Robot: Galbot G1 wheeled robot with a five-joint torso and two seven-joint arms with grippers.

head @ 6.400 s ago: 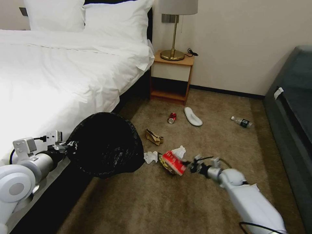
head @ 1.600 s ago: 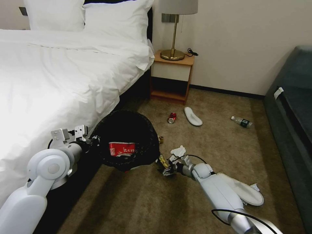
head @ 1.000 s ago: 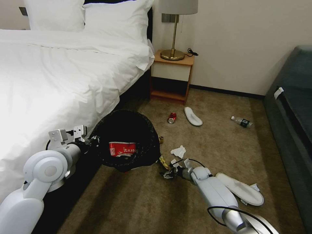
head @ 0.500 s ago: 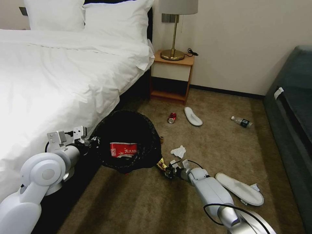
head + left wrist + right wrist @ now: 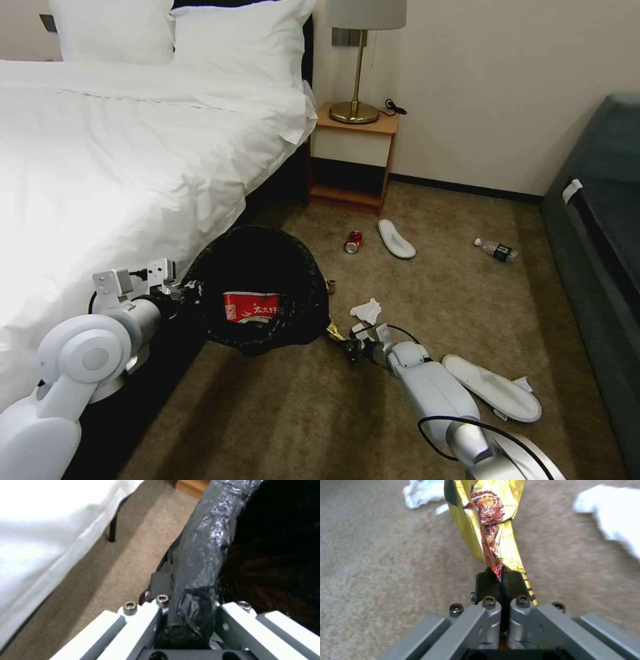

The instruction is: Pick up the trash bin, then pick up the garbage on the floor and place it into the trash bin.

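My left gripper (image 5: 179, 293) is shut on the left rim of the trash bin (image 5: 267, 267), a round bin with a glossy black bag, held above the carpet beside the bed. In the left wrist view that gripper (image 5: 186, 590) clamps the bag-covered rim (image 5: 203, 545). A red-white wrapper (image 5: 251, 308) lies inside the bin. Just right of the bin, low over the floor, my right gripper (image 5: 350, 345) is shut on a gold snack wrapper (image 5: 332, 329). The right wrist view shows the right gripper (image 5: 500, 576) pinching the end of that gold wrapper (image 5: 486, 522).
Garbage on the carpet: a white tissue (image 5: 367, 310), a red can (image 5: 353, 241), a white slipper (image 5: 396, 239), another slipper (image 5: 493, 397) by my right arm, and a clear bottle (image 5: 497, 250). The bed (image 5: 120, 167) stands left, a nightstand (image 5: 353, 157) behind, a dark sofa (image 5: 600, 233) right.
The red-white wrapper went from my right gripper into the bin. My right gripper then closed on the gold wrapper.
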